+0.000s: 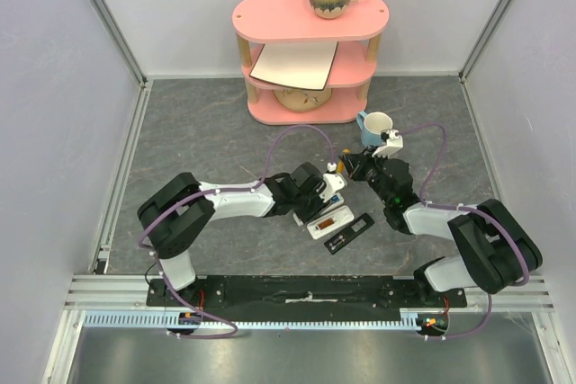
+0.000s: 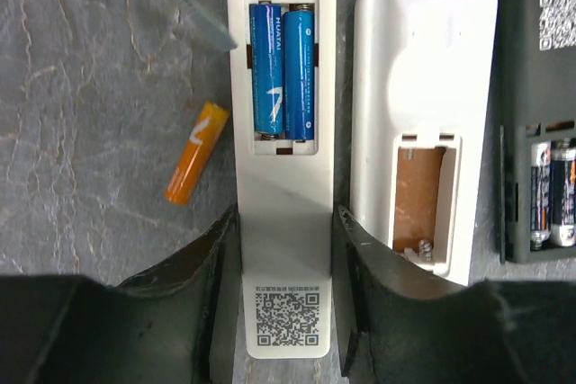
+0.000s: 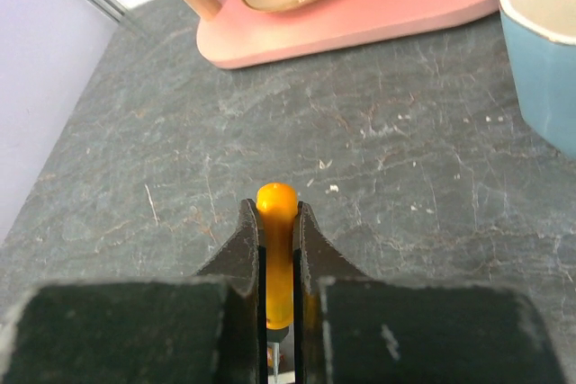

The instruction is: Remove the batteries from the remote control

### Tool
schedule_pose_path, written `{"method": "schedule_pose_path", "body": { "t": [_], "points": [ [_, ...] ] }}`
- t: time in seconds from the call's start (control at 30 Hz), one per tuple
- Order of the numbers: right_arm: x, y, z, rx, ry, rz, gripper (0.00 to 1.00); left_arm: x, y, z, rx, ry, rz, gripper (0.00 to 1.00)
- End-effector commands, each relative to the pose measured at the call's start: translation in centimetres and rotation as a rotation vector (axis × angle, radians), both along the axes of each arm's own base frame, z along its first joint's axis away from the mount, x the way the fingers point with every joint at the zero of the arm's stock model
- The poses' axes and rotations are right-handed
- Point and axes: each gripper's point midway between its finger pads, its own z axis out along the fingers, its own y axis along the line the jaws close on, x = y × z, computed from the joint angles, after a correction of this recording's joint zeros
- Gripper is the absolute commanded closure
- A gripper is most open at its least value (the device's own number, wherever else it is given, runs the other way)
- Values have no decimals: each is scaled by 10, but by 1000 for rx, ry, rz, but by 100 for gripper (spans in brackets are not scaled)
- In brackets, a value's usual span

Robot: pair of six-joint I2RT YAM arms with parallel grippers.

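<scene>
In the left wrist view a slim white remote (image 2: pixel 281 249) lies with its back open, and two blue batteries (image 2: pixel 283 69) sit side by side in its bay. My left gripper (image 2: pixel 286 222) is shut on this remote's lower half, one finger against each side. One orange battery (image 2: pixel 196 152) lies loose on the table left of it. My right gripper (image 3: pixel 278 213) is shut on the orange-handled screwdriver (image 3: pixel 277 222). The screwdriver's blurred shaft (image 2: pixel 193 11) reaches to the bay's upper left corner. In the top view the two grippers, left (image 1: pixel 328 188) and right (image 1: pixel 355 166), meet at mid-table.
A wider white remote (image 2: pixel 423 105) with an empty bay lies right of the held one. A black remote (image 2: pixel 540 132) with dark cells lies beyond it. A blue mug (image 1: pixel 376 128) stands close behind my right gripper. A pink shelf (image 1: pixel 306 51) stands at the back.
</scene>
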Motion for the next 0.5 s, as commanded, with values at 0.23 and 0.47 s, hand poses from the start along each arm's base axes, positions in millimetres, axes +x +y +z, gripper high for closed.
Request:
{"method": "schedule_pose_path", "body": {
  "t": [0.23,0.47],
  "points": [
    [11,-24,35,-2,-153,-89,100,-17,8,-35,51,103,-14,87],
    [7,-40,31,-44,-140,-130,100,-16,9,-34,53,97,-8,87]
  ]
}}
